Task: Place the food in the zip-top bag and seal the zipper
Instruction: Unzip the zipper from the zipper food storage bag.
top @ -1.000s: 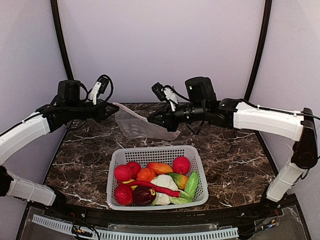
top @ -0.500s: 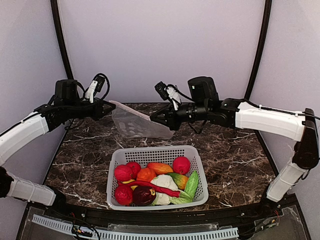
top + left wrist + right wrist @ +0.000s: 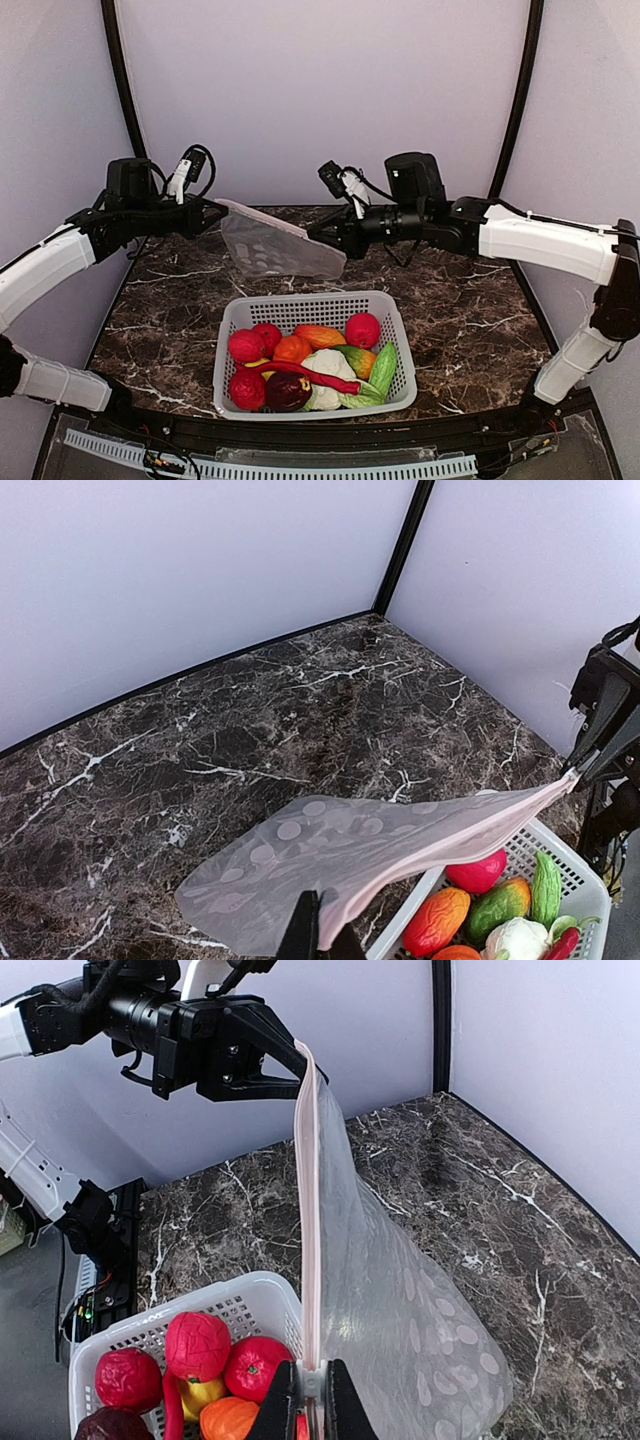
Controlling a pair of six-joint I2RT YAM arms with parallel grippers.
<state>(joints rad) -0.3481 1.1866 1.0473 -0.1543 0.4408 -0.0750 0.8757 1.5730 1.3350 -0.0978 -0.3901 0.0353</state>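
Dark marble table (image 3: 170, 300): under everything, enclosed by pale walls.
Left gripper (image 3: 222, 208): at 9 o'clock in the overhead view, raised above the table, fingers pinched tight on the left end of the zipper; seen from its own wrist camera (image 3: 320, 940) at 6 o'clock, clamping the bag's edge.
Zip-top bag (image 3: 275, 250): clear plastic with faint round dots, held up between the two grippers, at 12 o'clock from the basket, body hanging down below the zipper.
Zipper (image 3: 308, 1210): whitish strip, pulled straight and taut from one gripper to the other.
Right gripper (image 3: 312, 235): at the zipper's right end, fingers closed on it.
Basket (image 3: 310, 300): white slotted plastic, at 6 o'clock on the table.
Food (image 3: 305, 365): red, orange, green, purple and white cauliflower pieces, all inside the basket.
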